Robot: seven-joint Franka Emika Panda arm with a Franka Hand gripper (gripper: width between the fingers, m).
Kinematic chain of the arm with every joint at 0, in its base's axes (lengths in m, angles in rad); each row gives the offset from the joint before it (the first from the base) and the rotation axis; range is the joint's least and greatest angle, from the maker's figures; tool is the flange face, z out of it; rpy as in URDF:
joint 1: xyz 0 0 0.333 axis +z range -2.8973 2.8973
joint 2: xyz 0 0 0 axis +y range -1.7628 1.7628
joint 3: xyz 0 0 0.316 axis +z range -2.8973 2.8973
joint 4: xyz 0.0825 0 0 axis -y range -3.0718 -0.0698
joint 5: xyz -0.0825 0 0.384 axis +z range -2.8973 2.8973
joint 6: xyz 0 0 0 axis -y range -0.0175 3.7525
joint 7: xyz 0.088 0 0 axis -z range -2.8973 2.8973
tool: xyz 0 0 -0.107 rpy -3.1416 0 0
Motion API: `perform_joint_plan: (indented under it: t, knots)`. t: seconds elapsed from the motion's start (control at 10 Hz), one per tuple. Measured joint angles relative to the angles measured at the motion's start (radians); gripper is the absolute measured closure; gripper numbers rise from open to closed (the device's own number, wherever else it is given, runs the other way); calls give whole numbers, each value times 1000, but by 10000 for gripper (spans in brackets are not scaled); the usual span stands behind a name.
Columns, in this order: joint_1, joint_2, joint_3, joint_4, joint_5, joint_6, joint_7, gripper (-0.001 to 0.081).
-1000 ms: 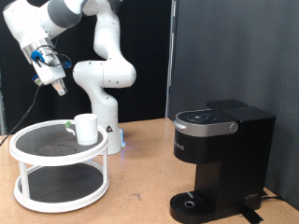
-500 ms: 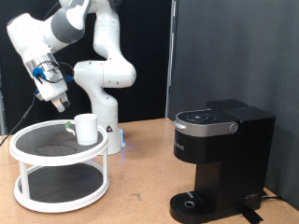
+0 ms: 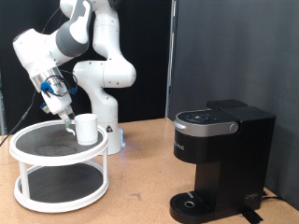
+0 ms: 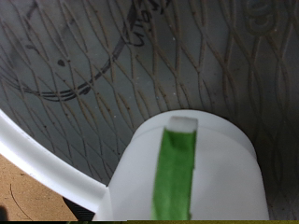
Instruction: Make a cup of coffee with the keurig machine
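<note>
A two-tier white rack (image 3: 28, 149) stands at the exterior view's left. On its top mesh shelf the cup (image 3: 86, 128) sits near the right rim, and the gripper (image 3: 65, 114) hangs just above and left of it, apart from it. The rest of that shelf (leftward) lies open. The arm's base (image 3: 107, 126) stands close behind the rack. Open tabletop (image 3: 140, 182) separates the rack from the keurig (image 3: 220, 159) at right, whose lid is down.
</note>
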Motion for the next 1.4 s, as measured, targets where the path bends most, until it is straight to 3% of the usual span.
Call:
perform_joint_plan:
  t: [0.5, 0.6, 0.7, 0.8, 0.9, 1.0, 1.1, 1.2, 1.3, 1.4]
  knots:
    - [9, 19, -4, -2, 35, 10, -33, 72]
    - [9, 19, -4, -2, 35, 10, -33, 184]
    - [9, 20, -4, -3, 35, 10, -34, 184]
    - [9, 20, -4, -3, 35, 10, -34, 359]
    - [9, 20, -4, -4, 34, 11, -34, 359]
    - [9, 21, -4, -5, 33, 13, -34, 533]
    - [8, 22, -4, -7, 31, 17, -34, 533]
    - [8, 22, -4, -9, 29, 22, -34, 705]
    - [8, 22, -4, -10, 28, 24, -34, 783]
    - [7, 22, -4, -10, 26, 24, -34, 783]
